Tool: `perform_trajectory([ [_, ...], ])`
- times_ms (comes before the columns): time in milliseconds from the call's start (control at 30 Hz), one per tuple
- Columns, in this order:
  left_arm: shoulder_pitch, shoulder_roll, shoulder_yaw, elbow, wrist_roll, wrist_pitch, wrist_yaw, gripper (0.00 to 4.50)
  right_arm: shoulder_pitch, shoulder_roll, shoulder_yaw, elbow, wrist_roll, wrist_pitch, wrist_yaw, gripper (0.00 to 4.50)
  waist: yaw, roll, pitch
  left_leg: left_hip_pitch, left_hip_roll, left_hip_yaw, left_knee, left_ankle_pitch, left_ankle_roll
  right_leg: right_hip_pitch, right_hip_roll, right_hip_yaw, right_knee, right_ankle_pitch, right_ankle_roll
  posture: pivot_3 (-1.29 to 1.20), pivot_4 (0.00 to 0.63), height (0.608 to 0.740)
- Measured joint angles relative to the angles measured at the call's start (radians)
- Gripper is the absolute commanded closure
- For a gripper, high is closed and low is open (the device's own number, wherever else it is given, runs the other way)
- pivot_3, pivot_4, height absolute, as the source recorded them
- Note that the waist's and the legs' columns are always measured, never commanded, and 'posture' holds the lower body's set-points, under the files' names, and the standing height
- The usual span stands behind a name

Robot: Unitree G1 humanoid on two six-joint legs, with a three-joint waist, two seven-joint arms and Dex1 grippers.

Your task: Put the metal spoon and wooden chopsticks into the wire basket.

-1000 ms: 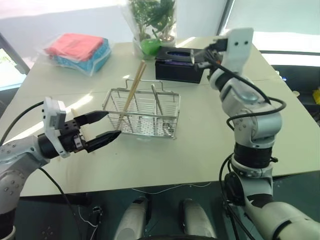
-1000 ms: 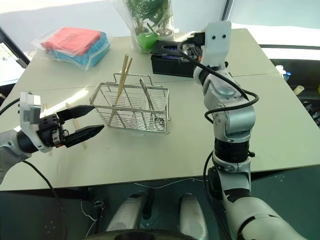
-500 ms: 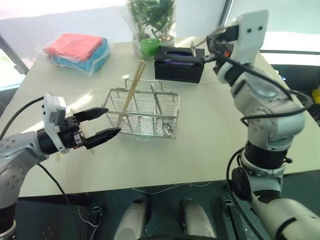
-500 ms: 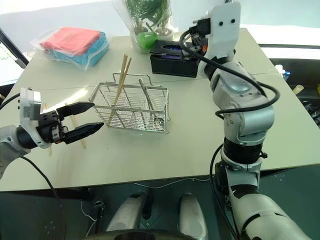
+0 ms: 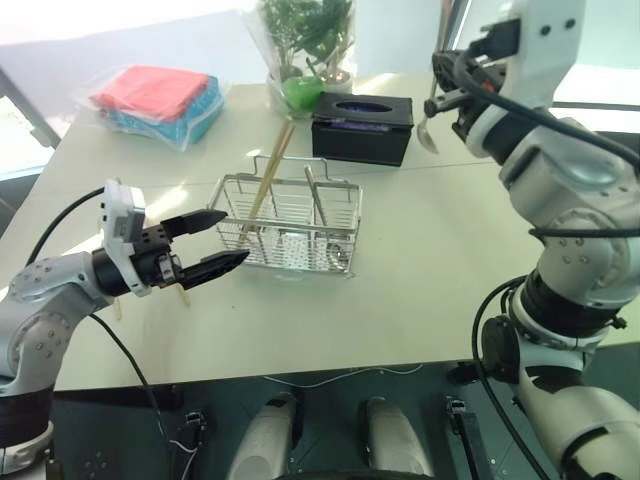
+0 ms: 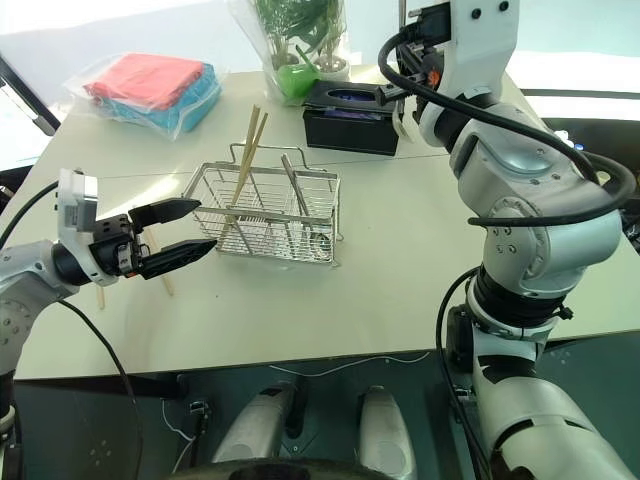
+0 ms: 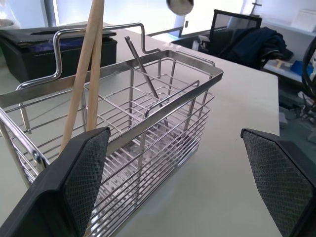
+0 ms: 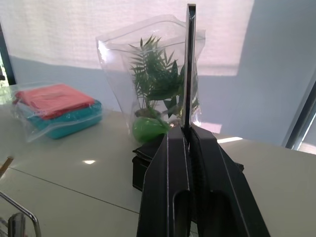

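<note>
The left gripper (image 5: 212,241) is hovering nearest the robot, over the surface (image 5: 420,260), its fingers spread wide and grasping nothing, pointing level at the near end of the basket (image 5: 290,226); it is probably waiting there to steady the basket or to go for more sticks. Just beside and under that arm, loose chopsticks (image 6: 160,268) are lying flat on the surface, not yet collected. In the basket, a pair of chopsticks (image 5: 267,172) is leaning at a tilt in the left compartment, their tips sticking well above the rim, since they are too long to sit inside. A slim metal utensil (image 5: 312,199) is also leaning in a middle compartment; what it is cannot be told. Farther back, the right gripper (image 5: 447,84) is raised high above the surface, clenched tight on the handle of the spoon (image 5: 428,135), whose bowl is hanging down just to the right of the tissue box (image 5: 362,125). Held by the thin handle like this, the spoon is likely being carried toward the basket for a drop. Beyond the box a bagged plant (image 5: 308,40) is standing, and a bag of red and blue cloths (image 5: 158,96) is lying at the far left.
</note>
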Motion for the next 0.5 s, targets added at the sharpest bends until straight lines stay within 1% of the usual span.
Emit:
perform_trajectory([
  [233, -0.011, -0.013, -0.012, 0.022, 0.013, -0.023, -0.016, 0.0, -0.087, 0.01, -0.034, -0.011, 0.038, 0.058, 0.003, 4.47, 0.001, 0.0, 0.0, 0.0, 0.0, 0.0, 0.0, 0.0, 0.0, 0.0, -0.001, 0.0, 0.0, 0.0, 0.0, 0.0, 0.15, 0.74],
  [300, -0.017, -0.014, -0.015, 0.029, 0.02, -0.028, -0.022, 0.0, -0.109, 0.035, -0.054, -0.011, 0.053, 0.085, 0.001, 4.47, 0.001, 0.0, 0.0, 0.0, 0.0, 0.0, 0.0, 0.0, 0.0, 0.0, -0.001, 0.0, 0.0, 0.0, 0.0, 0.0, 0.15, 0.74],
  [367, -0.029, -0.021, -0.024, 0.041, 0.03, -0.037, -0.027, 0.0, -0.136, 0.085, -0.093, -0.012, 0.082, 0.126, -0.003, 4.47, 0.0, 0.0, 0.0, 0.0, 0.0, -0.001, 0.0, 0.0, 0.0, 0.0, 0.0, 0.0, 0.0, 0.0, 0.0, 0.0, 0.15, 0.74],
  [500, -0.035, -0.039, -0.066, 0.071, 0.055, -0.035, -0.027, 0.0, -0.132, 0.157, -0.152, -0.015, 0.135, 0.193, 0.007, 4.47, -0.001, 0.0, 0.0, -0.001, 0.0, -0.001, 0.0, 0.0, 0.0, 0.0, 0.0, 0.0, 0.0, 0.0, 0.0, 0.0, 0.15, 0.74],
])
